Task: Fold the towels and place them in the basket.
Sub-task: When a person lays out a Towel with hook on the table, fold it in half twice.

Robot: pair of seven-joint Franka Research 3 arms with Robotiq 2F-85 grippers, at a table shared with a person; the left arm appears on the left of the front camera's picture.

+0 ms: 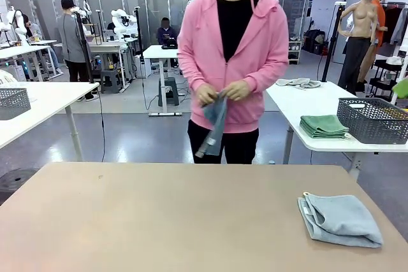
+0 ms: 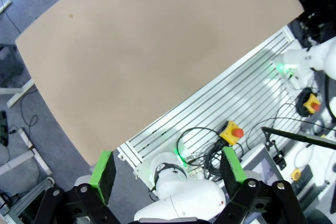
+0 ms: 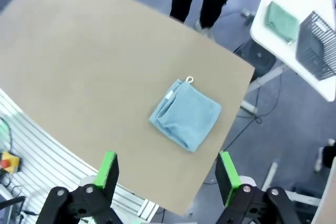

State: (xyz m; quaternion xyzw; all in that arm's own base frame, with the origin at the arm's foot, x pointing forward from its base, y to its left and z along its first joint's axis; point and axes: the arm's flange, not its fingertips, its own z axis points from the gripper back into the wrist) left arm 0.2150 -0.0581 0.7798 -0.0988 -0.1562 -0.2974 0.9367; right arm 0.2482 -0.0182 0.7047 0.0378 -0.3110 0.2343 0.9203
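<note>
Your left fingers [image 2: 103, 174] stand wide open with nothing in them, high over the tan desk [image 2: 131, 61]. In the centre of the front view, a person behind the desk holds one grey-blue towel [image 1: 215, 122] bunched in both hands [image 1: 223, 92]. Your right fingers [image 3: 108, 171] are spread wide too and grip nothing. A folded towel [image 1: 339, 220] lies at the desk's lower right. The mesh basket [image 1: 375, 119] sits at far right on a white side table [image 1: 306, 103], beside green towels [image 1: 324, 125].
</note>
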